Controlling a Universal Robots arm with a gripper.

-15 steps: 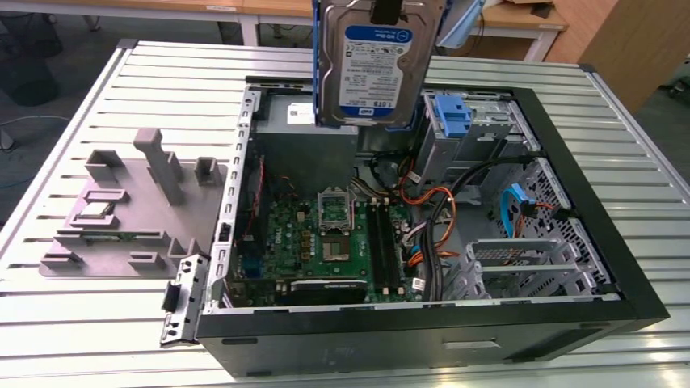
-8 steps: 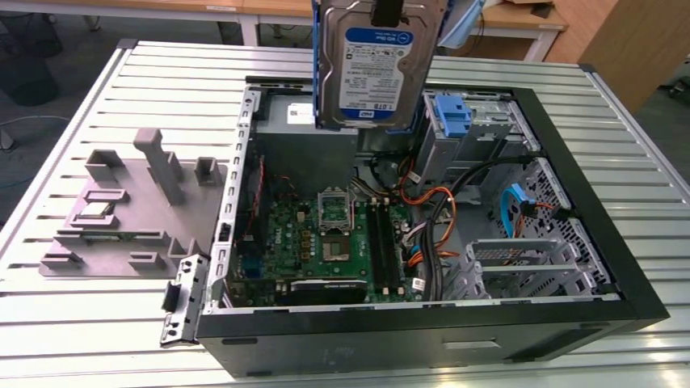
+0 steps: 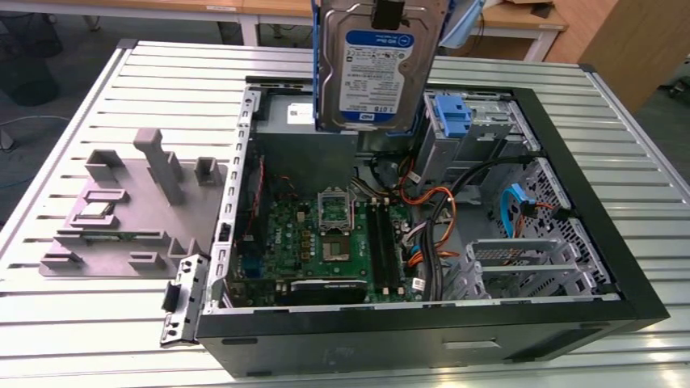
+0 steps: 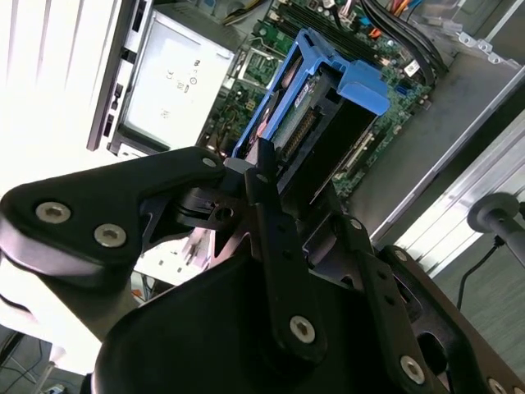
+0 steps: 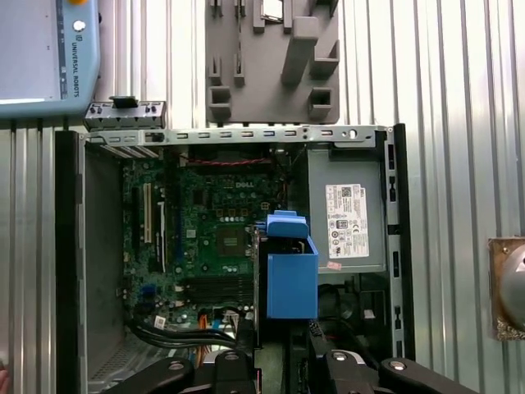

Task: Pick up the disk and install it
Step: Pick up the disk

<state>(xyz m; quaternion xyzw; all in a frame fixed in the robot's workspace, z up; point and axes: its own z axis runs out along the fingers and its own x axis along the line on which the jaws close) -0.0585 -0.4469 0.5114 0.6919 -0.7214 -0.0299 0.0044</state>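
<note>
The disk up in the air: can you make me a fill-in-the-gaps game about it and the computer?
1. The hand is shut on the ___, above the open computer case.
2. The plastic frame round the disk is ___.
3. The disk's label is blue and ___.
4. The grey rack lies on the table, on the exterior view's ___ of the computer case.
Missing words: disk; blue; white; left.
</note>
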